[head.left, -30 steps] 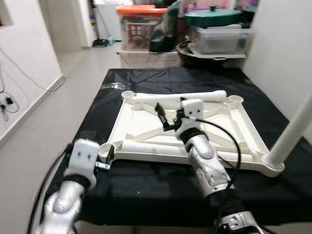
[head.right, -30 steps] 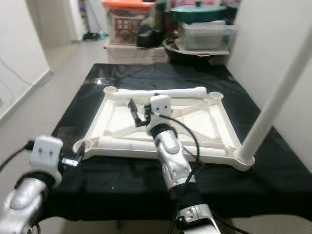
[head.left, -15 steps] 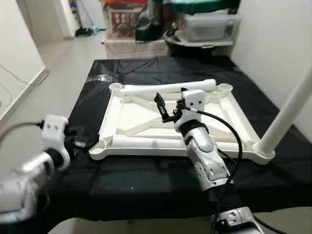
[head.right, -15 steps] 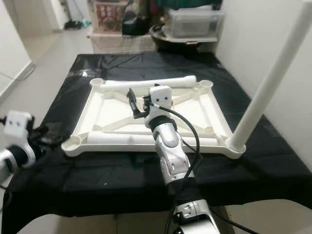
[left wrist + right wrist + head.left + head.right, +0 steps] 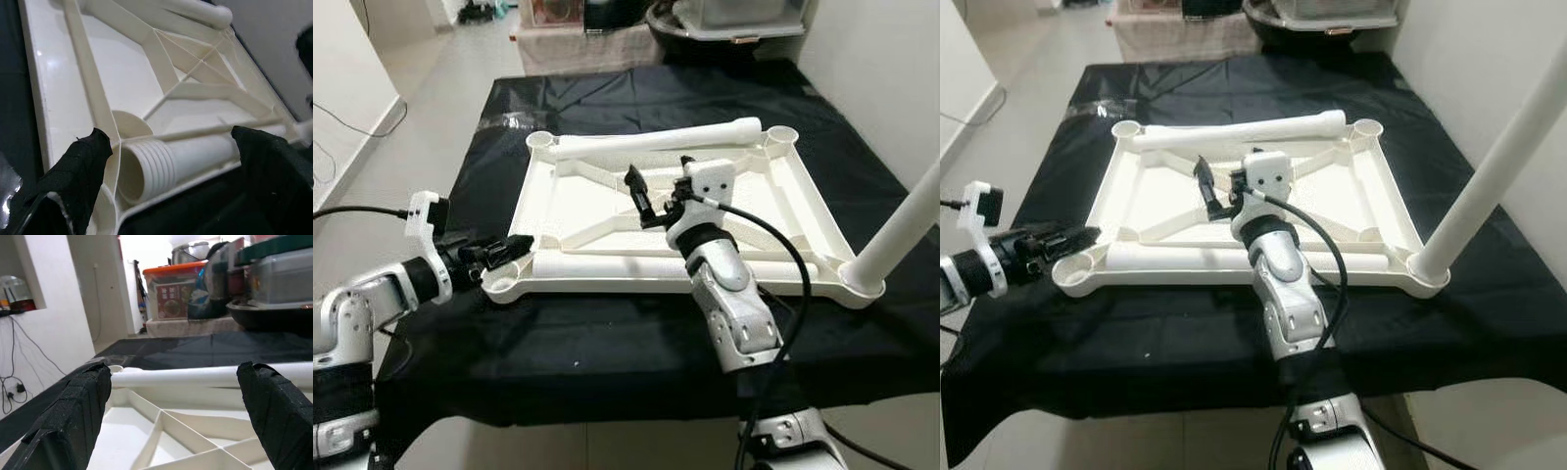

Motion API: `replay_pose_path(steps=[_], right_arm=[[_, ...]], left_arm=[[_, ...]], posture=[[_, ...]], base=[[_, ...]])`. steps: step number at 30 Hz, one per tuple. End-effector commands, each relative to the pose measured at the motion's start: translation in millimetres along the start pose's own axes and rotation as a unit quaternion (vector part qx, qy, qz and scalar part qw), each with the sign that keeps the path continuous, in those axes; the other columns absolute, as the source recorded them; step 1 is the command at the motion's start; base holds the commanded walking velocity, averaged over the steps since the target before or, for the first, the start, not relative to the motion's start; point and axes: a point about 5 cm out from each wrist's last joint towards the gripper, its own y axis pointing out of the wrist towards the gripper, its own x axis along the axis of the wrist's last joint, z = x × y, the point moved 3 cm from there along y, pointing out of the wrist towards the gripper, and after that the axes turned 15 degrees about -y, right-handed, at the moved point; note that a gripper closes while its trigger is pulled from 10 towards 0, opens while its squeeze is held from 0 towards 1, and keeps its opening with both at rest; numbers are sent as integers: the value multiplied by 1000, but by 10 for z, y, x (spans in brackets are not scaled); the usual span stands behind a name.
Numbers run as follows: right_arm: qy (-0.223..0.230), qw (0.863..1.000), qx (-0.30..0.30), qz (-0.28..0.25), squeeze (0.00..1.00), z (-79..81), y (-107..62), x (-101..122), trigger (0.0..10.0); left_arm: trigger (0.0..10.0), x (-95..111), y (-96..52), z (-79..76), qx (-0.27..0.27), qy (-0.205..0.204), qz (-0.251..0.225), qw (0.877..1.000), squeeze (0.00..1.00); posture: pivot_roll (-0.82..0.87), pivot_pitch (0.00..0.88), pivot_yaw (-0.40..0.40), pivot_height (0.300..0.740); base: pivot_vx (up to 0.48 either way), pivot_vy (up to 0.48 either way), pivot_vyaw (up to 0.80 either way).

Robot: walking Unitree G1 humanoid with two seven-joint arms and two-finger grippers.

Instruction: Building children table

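Observation:
A white children's table top [image 5: 578, 211] lies upside down on a black-covered table [image 5: 607, 343]. One white leg [image 5: 656, 139] lies along its far edge and another [image 5: 636, 266] along its near edge. A third leg [image 5: 906, 230] stands upright in the near right corner socket. My left gripper [image 5: 509, 248] is open at the near left corner, its fingers [image 5: 78, 171] on either side of the near leg's threaded end [image 5: 146, 171]. Above the middle ribs, my right gripper [image 5: 656, 191] hovers open and holds nothing, facing the far leg [image 5: 195, 376].
Storage bins and a basin [image 5: 734, 12] crowd the floor beyond the table's far end. A white wall [image 5: 891, 78] runs close along the right side. Open floor [image 5: 411, 108] lies to the left, with a cable by the skirting.
The head has tilted down and the picture has shifted. My left arm swung out to the left and now points at the near left corner from the side. The right arm kept its place.

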Motion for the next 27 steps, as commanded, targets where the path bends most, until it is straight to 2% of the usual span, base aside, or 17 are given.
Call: replay_pose_path(steps=[1,3,5,12,16,18,20,23,27], right_arm=[[9,1000,-2,3,0,0,-41,8,10000],[8,1000,-4,6,0,-19,-48,12,10000],[1,1000,-7,12,0,-69,-59,20,10000],[0,1000,-8,16,0,-71,-61,32,10000],[0,1000,-8,18,0,-67,-63,29,10000],[0,1000,-8,20,0,-59,-64,23,10000],[0,1000,-8,22,0,-58,-58,21,10000],[2,1000,-11,24,0,-66,-54,10,10000],[4,1000,-11,25,0,-67,-56,-5,10000]], left_arm=[[10000,59,-51,65,3,-25,-8,1000,0],[10000,93,-37,49,-6,-34,-12,999,0],[10000,165,26,63,-24,-73,-12,997,0],[10000,127,113,90,-34,-121,9,992,0],[10000,106,130,80,-34,-124,21,991,0],[10000,56,145,53,-35,-128,48,990,0],[10000,-2,124,22,-35,-116,86,989,0],[10000,-72,43,29,-25,-104,134,985,0],[10000,-81,-53,50,-14,-101,152,983,0]], posture=[[51,263,60,740],[47,274,63,740],[45,287,65,740],[42,294,67,740],[42,294,67,740],[51,290,71,740],[55,285,75,740],[66,268,80,740],[79,255,82,740]], base=[[0,0,0],[0,0,0],[0,0,0],[0,0,0],[0,0,0],[0,0,0],[0,0,0],[0,0,0],[0,0,0]])
